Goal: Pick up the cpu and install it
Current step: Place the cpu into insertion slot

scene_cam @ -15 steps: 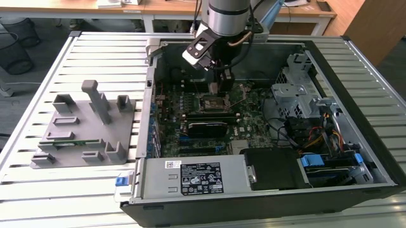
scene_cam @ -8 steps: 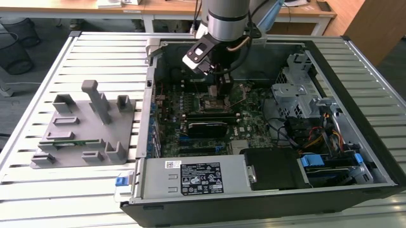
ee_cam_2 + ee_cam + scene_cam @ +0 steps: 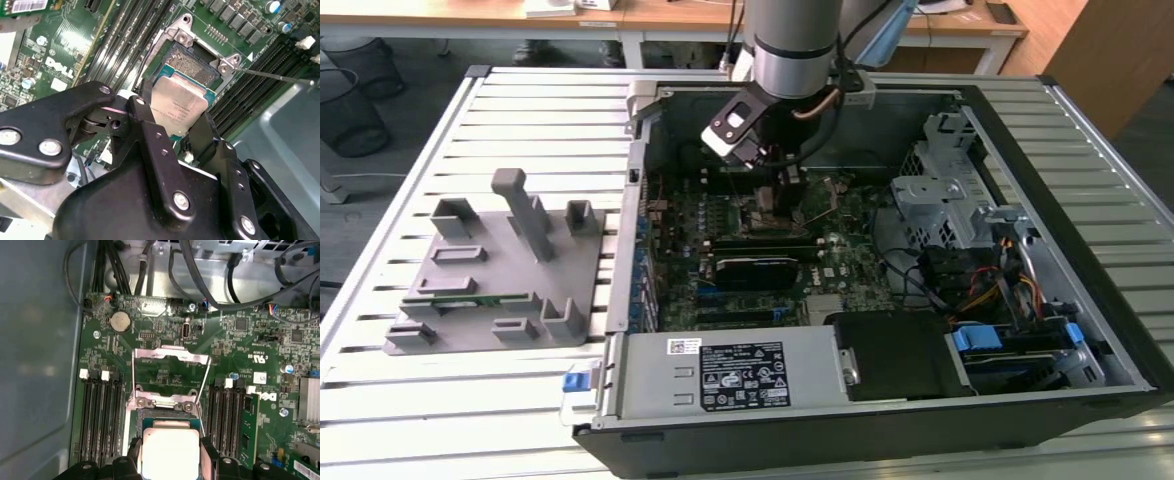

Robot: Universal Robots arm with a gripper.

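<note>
Hand grips cpu over socket, inside open case on slatted table; desks behind.

The slatted metal table carries 1 open computer case and 1 grey fixture.
</note>
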